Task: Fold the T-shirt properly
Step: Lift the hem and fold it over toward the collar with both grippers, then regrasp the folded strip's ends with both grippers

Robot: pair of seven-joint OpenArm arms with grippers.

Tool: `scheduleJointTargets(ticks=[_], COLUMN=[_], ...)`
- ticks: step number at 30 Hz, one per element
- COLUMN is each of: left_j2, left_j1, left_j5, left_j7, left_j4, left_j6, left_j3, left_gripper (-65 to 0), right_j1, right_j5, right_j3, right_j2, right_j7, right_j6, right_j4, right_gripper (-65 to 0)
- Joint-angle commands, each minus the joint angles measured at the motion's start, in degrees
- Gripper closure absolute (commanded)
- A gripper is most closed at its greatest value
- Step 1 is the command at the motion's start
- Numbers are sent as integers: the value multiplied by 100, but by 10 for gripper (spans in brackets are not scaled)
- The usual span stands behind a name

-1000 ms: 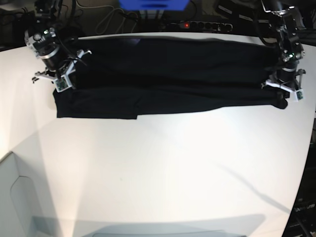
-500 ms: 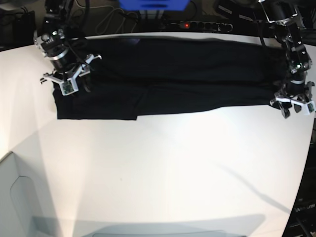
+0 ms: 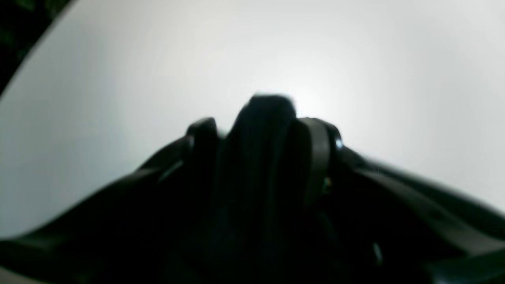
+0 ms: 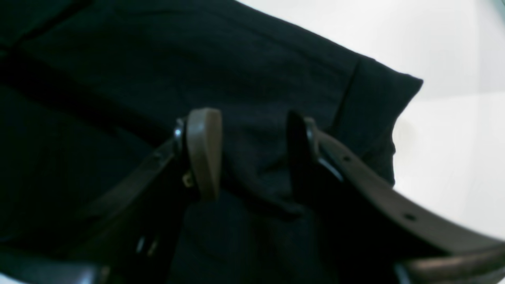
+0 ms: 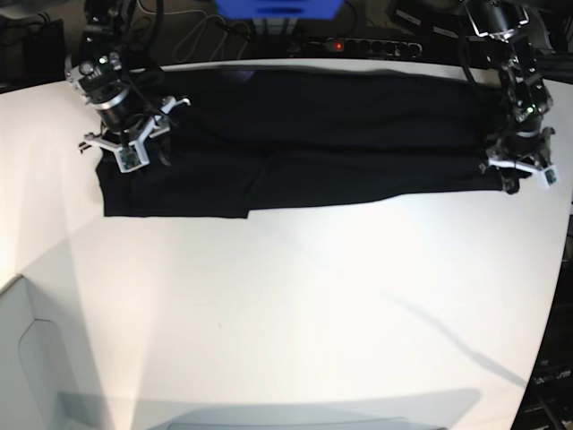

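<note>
The black T-shirt point(image 5: 313, 134) lies folded into a long band across the far part of the white table point(image 5: 313, 305). My right gripper point(image 5: 127, 152) is over its left end. In the right wrist view it point(image 4: 252, 157) is open, fingers point(image 4: 203, 154) apart with black cloth point(image 4: 236, 59) under and between them. My left gripper point(image 5: 517, 175) is at the shirt's right end. In the blurred left wrist view it point(image 3: 268, 130) is part open around a bunched ridge of black cloth point(image 3: 272, 114) that rises between its fingers. The neck mark and tag are hidden.
A power strip with a red light point(image 5: 358, 45) and cables lie behind the table's far edge, beside a blue object point(image 5: 277, 7). The table's right edge point(image 5: 566, 233) is close to my left gripper. Bare white tabletop spreads in front of the shirt.
My left gripper, open beyond the shirt's right end half a second ago, has moved back onto that end. My right gripper has shifted slightly right over the left end.
</note>
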Motion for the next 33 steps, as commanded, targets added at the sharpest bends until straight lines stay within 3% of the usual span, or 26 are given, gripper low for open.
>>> scheduleJointTargets(ticks=[1,14,25,33], left_j2=[-115,-115,-124,-124], left_j1=[-56,-328,-451,-363], left_j5=[-37,-11,-11,-37], left_j7=[-154,-154,-163,-163], left_j4=[63,1,-157,309], left_j6=[-10,-10,-1,-1], left_j3=[-40,-13,294,242], left_gripper=[-298,-288,0,0], right_j1=[0,-17,-9,27], right_j5=[68,68,60,60], right_j3=[12,21,39,65], right_j2=[32,103,103,76], right_j7=[107,99,99,125], right_j6=[-52,-52,-52,-52], right_j4=[118,83,74,118], right_gripper=[-277,-277,-276,-279])
